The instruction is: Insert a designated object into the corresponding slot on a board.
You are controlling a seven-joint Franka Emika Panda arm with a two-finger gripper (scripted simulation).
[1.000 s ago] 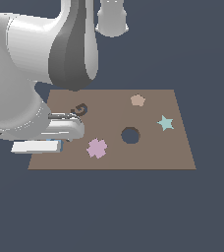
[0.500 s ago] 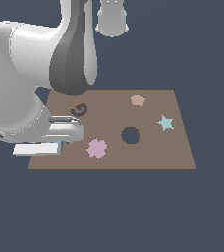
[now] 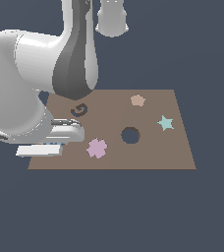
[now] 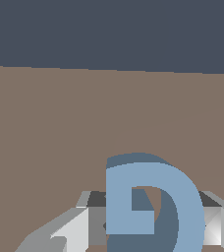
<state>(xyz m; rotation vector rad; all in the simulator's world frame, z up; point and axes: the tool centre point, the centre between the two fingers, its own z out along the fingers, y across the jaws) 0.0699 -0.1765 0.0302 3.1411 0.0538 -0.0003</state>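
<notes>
Now your pincer (image 4: pixel 148 231) pinches the light-blue G block (image 4: pixel 153 202), low over the brown board (image 3: pixel 153 147).
Its fingers (image 4: pixel 74 229) press on both sides of the block near the board's edge at the exterior view's left; the dark G-shaped slot (image 3: pixel 79 110) lies nearby, apart from the block.

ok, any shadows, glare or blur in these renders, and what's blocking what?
Exterior view: flat even lighting, no cast shadows or glare on the board, edges slightly soft; the arm's bulk covers the board's near corner on the exterior view's left, and the pincer itself can't be made out. Wrist view: sharp, no blur; the light-blue G block fills the foreground between the pincer fingers, its inner faces shaded darker.
</notes>
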